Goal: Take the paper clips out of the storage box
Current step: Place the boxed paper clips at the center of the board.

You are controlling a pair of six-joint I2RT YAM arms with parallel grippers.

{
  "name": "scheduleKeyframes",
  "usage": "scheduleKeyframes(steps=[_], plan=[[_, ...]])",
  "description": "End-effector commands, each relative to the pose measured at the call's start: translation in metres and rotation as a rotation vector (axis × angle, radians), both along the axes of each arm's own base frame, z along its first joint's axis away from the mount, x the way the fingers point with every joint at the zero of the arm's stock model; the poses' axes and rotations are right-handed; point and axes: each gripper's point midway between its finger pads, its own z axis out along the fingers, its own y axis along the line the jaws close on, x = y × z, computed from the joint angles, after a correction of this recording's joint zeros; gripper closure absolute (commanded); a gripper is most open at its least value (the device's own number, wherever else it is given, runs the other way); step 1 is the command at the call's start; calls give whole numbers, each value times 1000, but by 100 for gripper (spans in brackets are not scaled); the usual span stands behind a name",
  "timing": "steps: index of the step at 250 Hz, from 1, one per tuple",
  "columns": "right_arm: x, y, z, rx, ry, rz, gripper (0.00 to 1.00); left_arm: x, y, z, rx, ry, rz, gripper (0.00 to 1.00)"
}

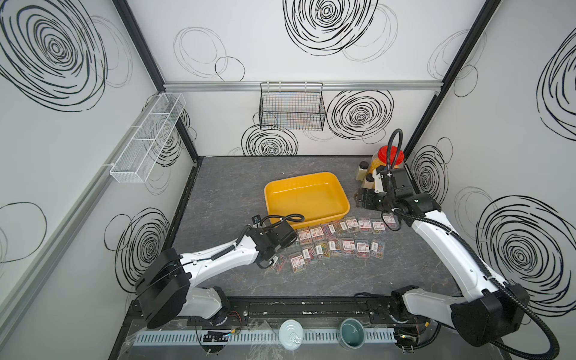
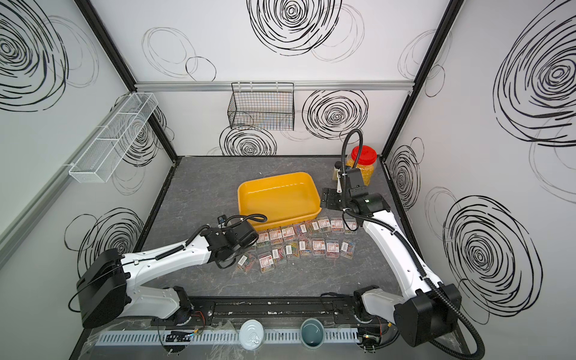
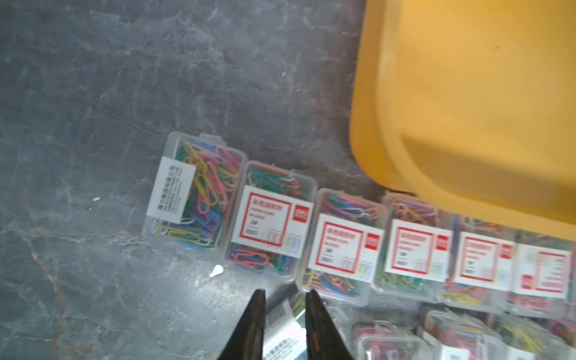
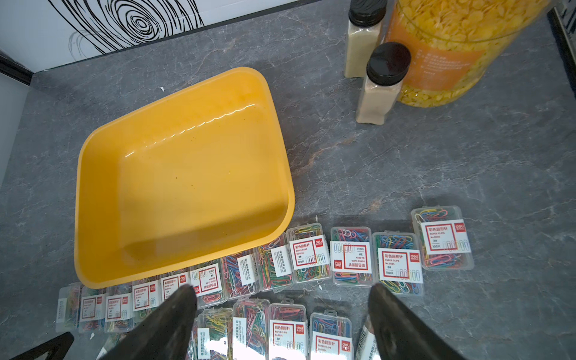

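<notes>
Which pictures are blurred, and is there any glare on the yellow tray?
Left wrist view: smeared, the yellow tray and the paper clip cases beside it soft. Right wrist view: sharp, labels readable, a glare streak across the tray floor.

A: What colour is the storage box (image 4: pixel 184 174)?
B: Plain yellow-orange. The paper clips (image 4: pixel 352 255) are red, blue, green, yellow and pink, in clear cases with white-and-red labels.
A: And the surface (image 4: pixel 436 174)?
B: Dark grey, marbled with pale veins. White walls (image 1: pixel 311 68) carry black scribbled spirals; the jar (image 2: pixel 363 155) has a red lid.
</notes>
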Motion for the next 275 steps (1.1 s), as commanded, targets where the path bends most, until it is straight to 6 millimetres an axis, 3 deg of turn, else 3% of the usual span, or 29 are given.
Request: scheduleKeyframes(steps=[1, 75, 110, 198, 275], plan=[[0, -2, 1, -24, 1, 1, 11, -8, 7, -4, -8, 2, -7, 78], [0, 0, -4, -21, 18, 6, 12, -15, 5, -26, -81, 26, 8, 79], [-1, 1, -5, -18, 18, 10, 12, -22, 5, -36, -61, 70, -3, 85], [-3, 0, -11, -21, 31, 8, 12, -36, -6, -58, -29, 155, -44, 82], [-4, -2, -10, -28, 23, 1, 11, -41, -21, -53, 25, 174, -108, 80]])
